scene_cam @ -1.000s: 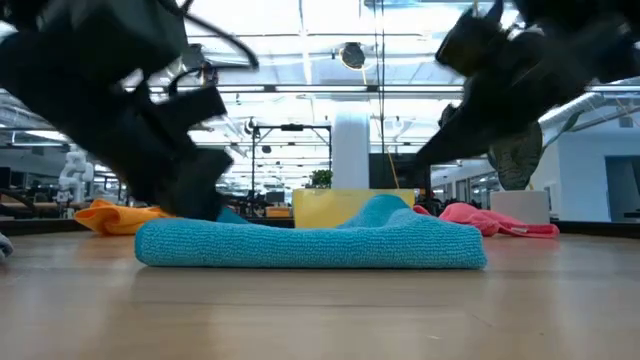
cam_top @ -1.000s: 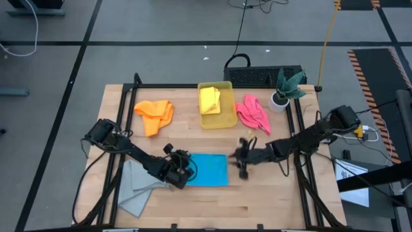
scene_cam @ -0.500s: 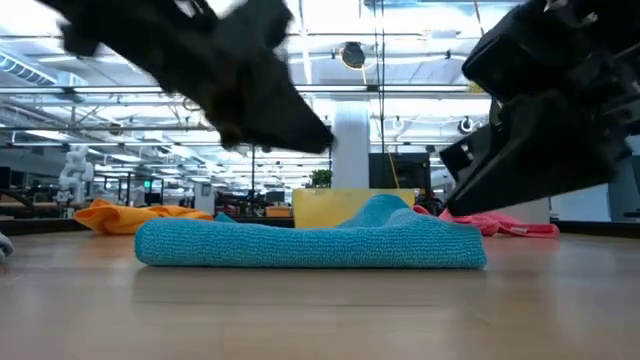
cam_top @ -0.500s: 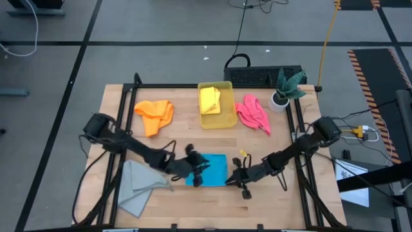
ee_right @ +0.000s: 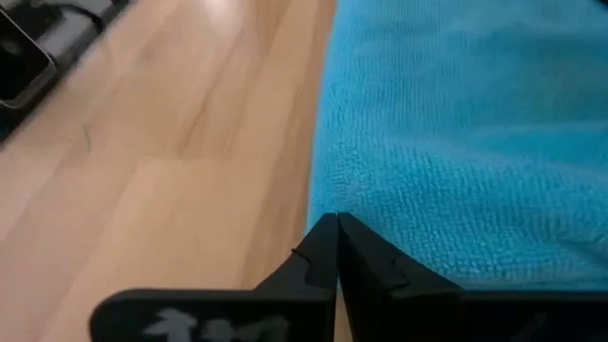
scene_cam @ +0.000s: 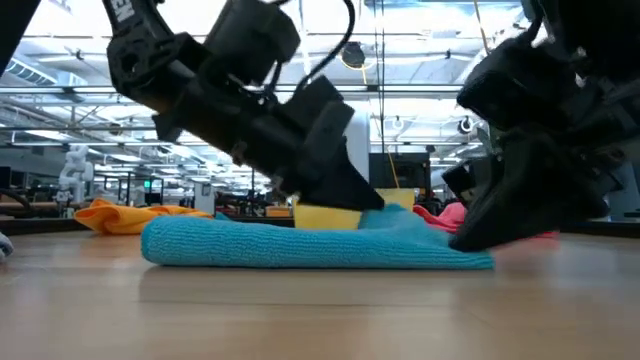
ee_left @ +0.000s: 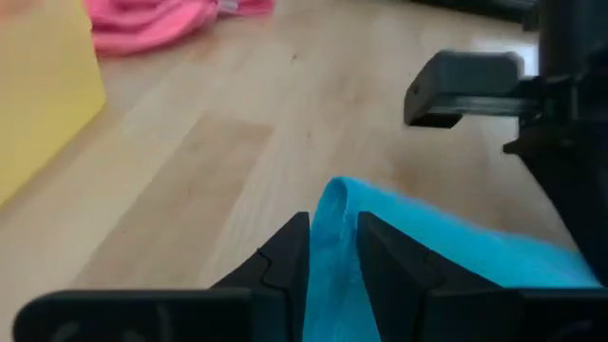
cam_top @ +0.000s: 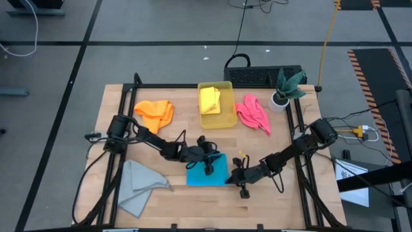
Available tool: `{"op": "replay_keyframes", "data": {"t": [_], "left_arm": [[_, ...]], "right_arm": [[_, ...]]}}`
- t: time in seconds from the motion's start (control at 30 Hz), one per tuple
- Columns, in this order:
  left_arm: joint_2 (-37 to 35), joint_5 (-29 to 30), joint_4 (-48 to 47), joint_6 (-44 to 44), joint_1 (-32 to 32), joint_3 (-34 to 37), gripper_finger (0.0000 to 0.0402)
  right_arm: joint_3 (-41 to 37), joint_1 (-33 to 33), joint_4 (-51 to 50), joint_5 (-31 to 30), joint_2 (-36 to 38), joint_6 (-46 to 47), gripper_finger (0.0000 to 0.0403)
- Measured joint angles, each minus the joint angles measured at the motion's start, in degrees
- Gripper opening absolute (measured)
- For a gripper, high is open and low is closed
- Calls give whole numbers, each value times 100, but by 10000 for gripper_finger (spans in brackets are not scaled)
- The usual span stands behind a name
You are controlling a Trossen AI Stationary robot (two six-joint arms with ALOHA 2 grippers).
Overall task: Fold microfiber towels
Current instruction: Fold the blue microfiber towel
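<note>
A bright blue towel (cam_top: 207, 173) lies folded on the table's near middle. My left gripper (cam_top: 210, 161) reaches over it from the left and is shut on a raised part of it (ee_left: 332, 214). My right gripper (cam_top: 235, 175) sits low at the towel's right edge (ee_right: 323, 180), with its fingers shut. The orange towel (cam_top: 154, 115) and the pink towel (cam_top: 252, 113) lie crumpled at the far side. A yellow towel (cam_top: 210, 98) rests in the bin, and the grey towel (cam_top: 138, 187) lies flat at the near left. My left gripper pinches a raised fold or edge of the blue towel (ee_left: 334, 228) between its two fingers (ee_left: 285, 252), coming slantwise from the table's left and pointing slightly down. The pinched part stands above the towel's rest, which lies on the table (scene_cam: 300, 250). My right gripper has its fingertips (ee_right: 323, 242) together at the blue towel's right edge (ee_right: 328, 204), coming low and slanting down from the table's right. The fingers hide the place itself, so how many layers it has I cannot tell. The towel lies flat on the table there.
A translucent yellow bin (cam_top: 225, 119) stands at the far middle, and a potted plant (cam_top: 283, 90) at the far right. A black frame (cam_top: 193, 86) edges the tabletop. Bare wood lies along the near edge (cam_top: 212, 209).
My left gripper has travelled toward the table's right and slightly far, over the blue towel, turning as it went and carrying the pinched part with it. My right gripper has sunk toward the table, moved toward the table's near side, to the towel's right edge and shut.
</note>
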State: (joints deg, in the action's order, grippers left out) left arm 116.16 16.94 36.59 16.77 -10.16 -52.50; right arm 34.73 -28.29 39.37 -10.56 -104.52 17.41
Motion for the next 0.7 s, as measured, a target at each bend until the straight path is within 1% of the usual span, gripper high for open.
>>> {"op": "replay_keyframes", "data": {"t": [0.1,0.2,0.43,0.47,0.57,0.7], "left_arm": [[164,-36,-102,152,51,-11,92],[301,66,-105,307,49,-14,92],[202,345,-315,338,32,-3,92],[167,366,-259,348,11,-32,92],[-51,370,-301,322,-102,-59,92],[-198,313,-399,248,-335,-110,92]], "right_arm": [[-10,-49,-182,-1,12,125,1],[-5,-158,-363,-23,59,166,1],[-23,-483,-756,180,532,-46,0],[-23,-509,-756,137,645,-53,0],[-19,-577,-768,-261,877,-68,0],[-20,-590,-717,-611,996,-99,0]]}}
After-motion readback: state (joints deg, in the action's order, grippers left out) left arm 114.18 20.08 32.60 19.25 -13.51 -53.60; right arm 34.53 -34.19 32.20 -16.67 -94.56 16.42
